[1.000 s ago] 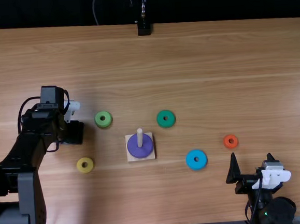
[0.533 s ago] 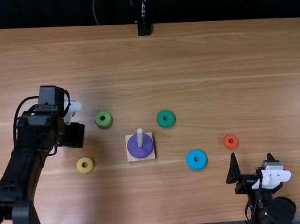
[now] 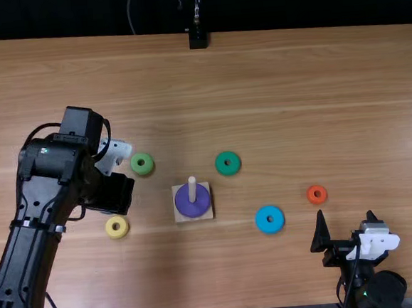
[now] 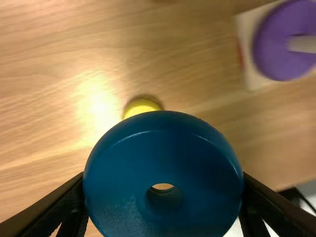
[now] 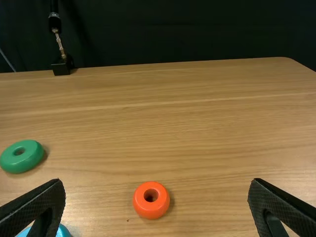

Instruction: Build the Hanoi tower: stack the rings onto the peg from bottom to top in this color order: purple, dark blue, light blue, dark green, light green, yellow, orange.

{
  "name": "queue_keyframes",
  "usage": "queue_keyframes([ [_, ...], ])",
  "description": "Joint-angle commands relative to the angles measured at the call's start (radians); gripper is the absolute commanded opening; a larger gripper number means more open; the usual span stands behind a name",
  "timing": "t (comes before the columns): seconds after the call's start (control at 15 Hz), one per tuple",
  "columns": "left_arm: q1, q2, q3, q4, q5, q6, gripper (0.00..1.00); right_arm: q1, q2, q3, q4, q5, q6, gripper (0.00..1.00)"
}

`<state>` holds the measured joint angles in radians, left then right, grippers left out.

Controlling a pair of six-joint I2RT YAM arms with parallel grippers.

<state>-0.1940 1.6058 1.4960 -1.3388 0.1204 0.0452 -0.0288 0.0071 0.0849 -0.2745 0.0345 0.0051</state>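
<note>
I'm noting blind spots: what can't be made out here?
Top view: dark blue ring, hidden under the left arm.
Left wrist view: most of the yellow ring, behind the dark blue ring; parts of the purple ring and peg, cut off by the edge.
Right wrist view: much of the light blue ring, cut off by the bottom edge.

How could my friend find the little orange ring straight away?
On the big wooden table, look for the right arm's open jaws. Just beyond them lies the orange ring, the only orange one, smaller than its nearest neighbour, the light blue ring.
</note>
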Motion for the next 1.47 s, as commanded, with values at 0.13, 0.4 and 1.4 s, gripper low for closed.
queue_keyframes([
  [0.13,-0.139,-0.021,0.171,-0.126,0.053,-0.078,0.0,-0.008,-0.007,-0.068,-0.071,0.015,0.002,1.0],
  [0.4,-0.226,-0.004,0.293,-0.138,-0.095,-0.119,0.0,-0.008,-0.007,-0.068,-0.071,0.015,0.002,1.0],
  [1.4,-0.387,0.256,0.515,-0.119,-0.128,-0.128,0.0,-0.008,-0.007,-0.068,-0.071,0.015,0.002,1.0],
])
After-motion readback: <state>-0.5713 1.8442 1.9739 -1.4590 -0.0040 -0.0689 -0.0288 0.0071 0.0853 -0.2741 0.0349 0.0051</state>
